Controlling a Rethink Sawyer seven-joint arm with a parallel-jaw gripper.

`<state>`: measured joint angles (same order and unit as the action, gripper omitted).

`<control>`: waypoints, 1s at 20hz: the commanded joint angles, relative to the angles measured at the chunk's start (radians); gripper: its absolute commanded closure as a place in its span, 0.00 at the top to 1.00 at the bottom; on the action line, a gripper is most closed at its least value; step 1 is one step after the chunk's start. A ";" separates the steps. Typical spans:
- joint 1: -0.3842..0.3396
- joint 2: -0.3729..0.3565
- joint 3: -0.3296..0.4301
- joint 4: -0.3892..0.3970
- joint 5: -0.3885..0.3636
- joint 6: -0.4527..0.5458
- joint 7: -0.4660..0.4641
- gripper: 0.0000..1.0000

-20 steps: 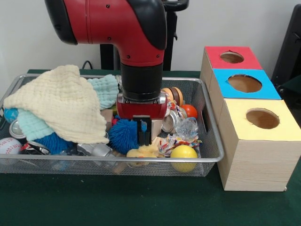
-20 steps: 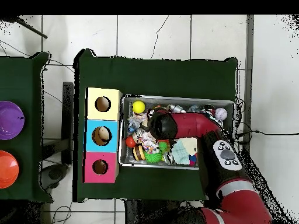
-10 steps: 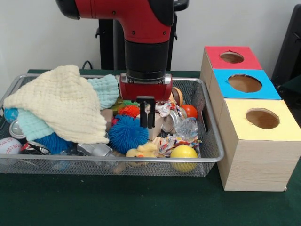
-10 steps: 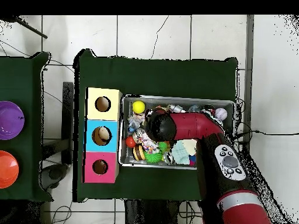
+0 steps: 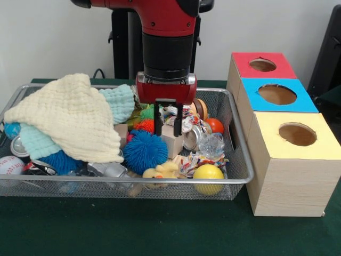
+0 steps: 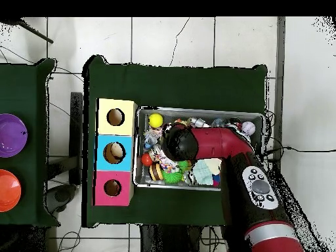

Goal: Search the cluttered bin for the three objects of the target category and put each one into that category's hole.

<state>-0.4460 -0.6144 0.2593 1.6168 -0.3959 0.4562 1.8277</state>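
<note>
Bin (image 5: 160,181) of wire mesh is holding everything we are searching, with its right end just beside the row of hole boxes so that a carry stays short. We are not able to tell from the task which category is wanted, so the three target objects are presumably somewhere in this heap, unidentified. The boxes are standing side by side, yellow (image 5: 290,170) nearest the camera, then blue (image 5: 303,101), then red (image 5: 277,72), each hole facing up to take a drop from above. A cream cloth (image 5: 69,120) is draping over the left half of the bin and probably hiding things beneath. The arm (image 5: 165,48) is coming straight down over the middle, and the gripper (image 5: 168,130) is hanging with its fingers apart and nothing between them, just above a wooden block (image 5: 171,143). A blue spiky ball (image 5: 144,152) is lying beside that block and a yellow ball (image 5: 208,176) is resting against the front wall.

Under it all, the counter (image 5: 160,229) is wearing dark green cloth; around it we are seeing a pale tiled floor (image 6: 170,39) and a plain light wall (image 5: 53,42).
</note>
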 commanded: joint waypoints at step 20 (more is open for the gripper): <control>-0.006 0.101 0.023 0.042 -0.122 -0.153 -0.007 1.00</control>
<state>-0.4459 -0.5784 0.2592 1.6187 -0.4328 0.3816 1.8277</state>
